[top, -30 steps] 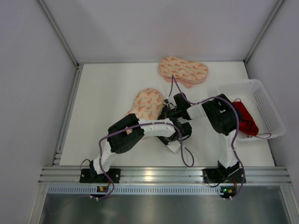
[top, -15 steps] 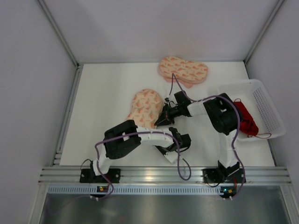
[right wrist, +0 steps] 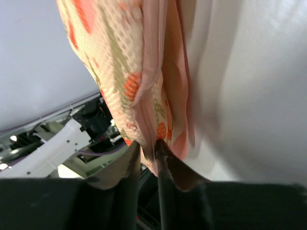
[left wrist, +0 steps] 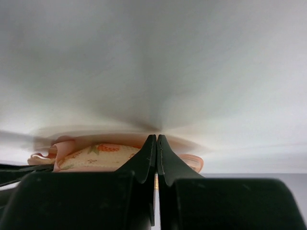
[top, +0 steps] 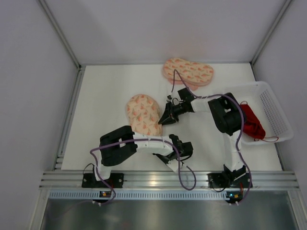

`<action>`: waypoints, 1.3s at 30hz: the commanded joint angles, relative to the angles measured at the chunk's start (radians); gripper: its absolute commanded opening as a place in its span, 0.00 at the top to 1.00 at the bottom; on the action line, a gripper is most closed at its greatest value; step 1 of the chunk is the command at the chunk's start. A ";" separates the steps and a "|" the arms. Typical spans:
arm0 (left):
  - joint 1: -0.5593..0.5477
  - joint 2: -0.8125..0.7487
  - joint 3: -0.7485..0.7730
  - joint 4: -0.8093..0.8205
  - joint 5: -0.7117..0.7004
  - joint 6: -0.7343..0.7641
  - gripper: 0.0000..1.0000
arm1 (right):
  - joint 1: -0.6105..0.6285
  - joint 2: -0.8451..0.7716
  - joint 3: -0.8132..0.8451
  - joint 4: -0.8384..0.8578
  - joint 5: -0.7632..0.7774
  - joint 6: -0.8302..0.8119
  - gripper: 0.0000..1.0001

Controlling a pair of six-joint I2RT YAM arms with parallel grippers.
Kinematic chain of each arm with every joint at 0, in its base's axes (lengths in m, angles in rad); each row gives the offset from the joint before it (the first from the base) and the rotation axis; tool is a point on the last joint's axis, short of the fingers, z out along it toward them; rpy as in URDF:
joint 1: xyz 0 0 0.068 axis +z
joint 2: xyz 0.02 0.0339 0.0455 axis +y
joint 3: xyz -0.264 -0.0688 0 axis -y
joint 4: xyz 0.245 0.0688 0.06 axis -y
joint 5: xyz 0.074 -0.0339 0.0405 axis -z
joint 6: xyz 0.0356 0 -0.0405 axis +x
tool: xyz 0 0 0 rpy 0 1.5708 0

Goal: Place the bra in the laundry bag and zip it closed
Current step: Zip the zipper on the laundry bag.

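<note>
The laundry bag (top: 142, 114) lies mid-table, peach with orange speckles, its near end hidden under my left arm. My right gripper (top: 165, 118) is at its right edge. In the right wrist view the bag's zipped seam (right wrist: 146, 72) runs down into the narrow gap between the jaws of the right gripper (right wrist: 147, 146) and fills it. My left gripper (top: 168, 158) is low near the front. Seen from the left wrist, the left gripper (left wrist: 156, 138) is shut on nothing, with the bag beyond it. The red bra (top: 251, 122) lies in the basket.
A white mesh basket (top: 271, 103) stands at the right edge of the table. A twin speckled pouch (top: 188, 72) lies at the back centre. Walls close in the table on the left, right and back. Purple cables loop over both arms.
The bag has slid left and toward the front, and my left arm has moved toward the front. The right gripper has moved a little back, and its jaws have parted slightly.
</note>
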 commanded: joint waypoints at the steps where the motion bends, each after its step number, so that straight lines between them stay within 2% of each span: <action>1: -0.009 -0.031 0.037 -0.002 0.107 -0.080 1.00 | -0.040 -0.002 0.098 -0.044 0.003 -0.088 0.77; 2: -0.005 -0.024 0.050 0.002 0.100 -0.083 1.00 | -0.043 -0.023 0.095 -0.066 0.003 -0.109 0.68; 3: 0.000 -0.011 0.076 0.010 0.094 -0.085 1.00 | -0.055 -0.036 0.087 -0.084 0.008 -0.125 0.47; 4: 0.009 -0.005 0.087 0.016 0.087 -0.091 1.00 | -0.063 -0.051 0.066 -0.117 0.014 -0.147 0.39; 6: 0.017 0.018 0.110 0.027 0.073 -0.092 1.00 | -0.083 -0.085 0.050 -0.161 0.014 -0.175 0.30; 10: 0.040 0.036 0.164 0.042 0.071 -0.092 1.00 | -0.089 -0.114 0.000 -0.278 0.020 -0.288 0.29; 17: 0.049 0.029 0.172 0.090 0.062 -0.088 1.00 | -0.020 -0.091 -0.075 -0.252 -0.052 -0.325 0.43; 20: 0.051 0.026 0.166 0.091 0.053 -0.085 1.00 | 0.021 -0.077 -0.079 -0.244 -0.074 -0.325 0.61; 21: 0.052 0.024 0.164 0.093 0.051 -0.085 1.00 | 0.034 -0.076 -0.077 -0.241 -0.074 -0.324 0.75; 24: 0.052 0.012 0.150 0.090 0.062 -0.086 1.00 | 0.031 -0.071 -0.060 -0.246 -0.066 -0.320 1.00; 30: 0.016 -0.054 0.066 0.087 0.106 -0.109 1.00 | 0.000 -0.034 0.027 -0.328 -0.041 -0.376 1.00; 39: -0.047 -0.149 -0.118 0.085 0.189 -0.186 1.00 | -0.021 0.073 0.285 -0.580 0.029 -0.615 1.00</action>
